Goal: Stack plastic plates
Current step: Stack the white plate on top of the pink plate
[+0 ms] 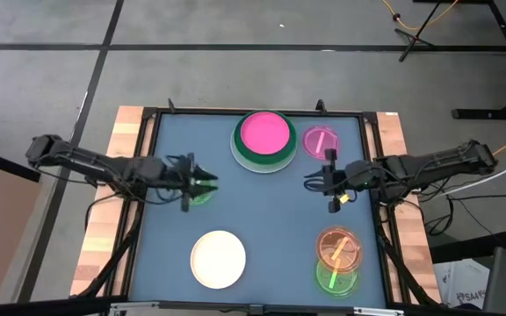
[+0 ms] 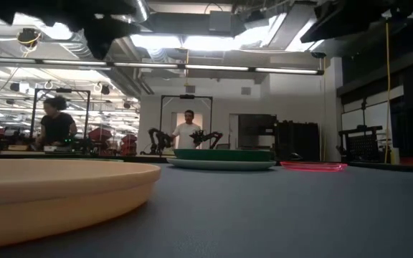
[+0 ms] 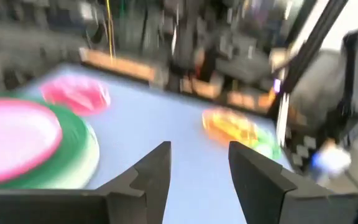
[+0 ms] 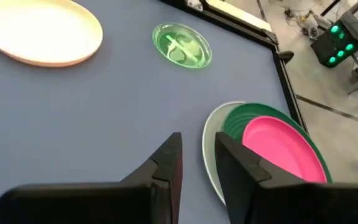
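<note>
A hot pink plate lies on a dark green plate (image 1: 263,140) that rests on a pale plate, stacked at the far middle of the blue mat. Beside the stack lies a small translucent pink plate (image 1: 321,140). A cream plate (image 1: 218,259) lies near the front. At the front right, a small orange plate (image 1: 338,248) overlaps a small green one (image 1: 336,277). Another small green plate (image 4: 182,45) lies flat at the left. My left gripper (image 1: 204,183) hovers over it, open and empty (image 3: 199,168). My right gripper (image 1: 311,182) is open by a narrow gap and empty (image 4: 197,155).
A black rail (image 1: 372,175) frames the mat, with wooden table edges (image 1: 104,237) outside it. The mat's middle (image 1: 262,211), between the two grippers, is bare. Two people (image 2: 187,129) stand in the room beyond the far edge.
</note>
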`<state>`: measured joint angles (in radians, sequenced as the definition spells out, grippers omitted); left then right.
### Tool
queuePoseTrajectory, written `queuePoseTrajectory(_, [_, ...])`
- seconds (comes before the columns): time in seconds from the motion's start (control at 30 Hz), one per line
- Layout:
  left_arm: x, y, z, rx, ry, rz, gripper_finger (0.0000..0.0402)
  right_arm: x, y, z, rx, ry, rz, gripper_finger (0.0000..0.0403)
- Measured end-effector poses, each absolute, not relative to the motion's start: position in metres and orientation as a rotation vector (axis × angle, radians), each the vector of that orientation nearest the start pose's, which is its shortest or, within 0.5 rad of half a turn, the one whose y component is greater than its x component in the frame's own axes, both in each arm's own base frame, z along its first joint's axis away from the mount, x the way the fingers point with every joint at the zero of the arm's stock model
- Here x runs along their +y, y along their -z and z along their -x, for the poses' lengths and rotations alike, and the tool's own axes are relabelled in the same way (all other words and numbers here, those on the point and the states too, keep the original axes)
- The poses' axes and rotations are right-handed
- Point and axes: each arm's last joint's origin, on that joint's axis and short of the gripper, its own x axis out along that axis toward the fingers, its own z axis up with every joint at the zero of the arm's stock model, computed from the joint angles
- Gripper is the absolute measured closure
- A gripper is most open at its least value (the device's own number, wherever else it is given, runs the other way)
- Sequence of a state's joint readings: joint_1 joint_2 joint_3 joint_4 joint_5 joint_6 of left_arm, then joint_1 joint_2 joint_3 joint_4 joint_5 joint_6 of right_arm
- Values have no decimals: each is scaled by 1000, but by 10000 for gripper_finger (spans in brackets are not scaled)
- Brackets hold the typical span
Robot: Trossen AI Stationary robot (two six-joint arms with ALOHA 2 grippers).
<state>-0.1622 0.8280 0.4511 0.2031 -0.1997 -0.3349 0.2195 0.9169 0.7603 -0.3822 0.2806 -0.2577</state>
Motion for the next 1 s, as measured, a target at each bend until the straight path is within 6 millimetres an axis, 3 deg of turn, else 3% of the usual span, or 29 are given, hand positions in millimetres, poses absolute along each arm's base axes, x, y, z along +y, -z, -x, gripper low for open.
queuePoseTrajectory(0.17, [-44, -248, -215, 381, -39, 277, 248, 39, -282, -188, 537, -36, 395, 317])
queuePoseTrajectory(0.5, [-86, -231, -258, 599, 17, 242, 249, 46, -284, -187, 508, -55, 404, 317])
queuePoseTrajectory(0.7, [-104, -206, -265, 734, -13, 305, 249, 47, -284, -187, 508, -61, 406, 317])
queuePoseTrajectory(1.0, [-113, -175, -255, 949, -124, 313, 249, 47, -284, -187, 509, -63, 414, 317])
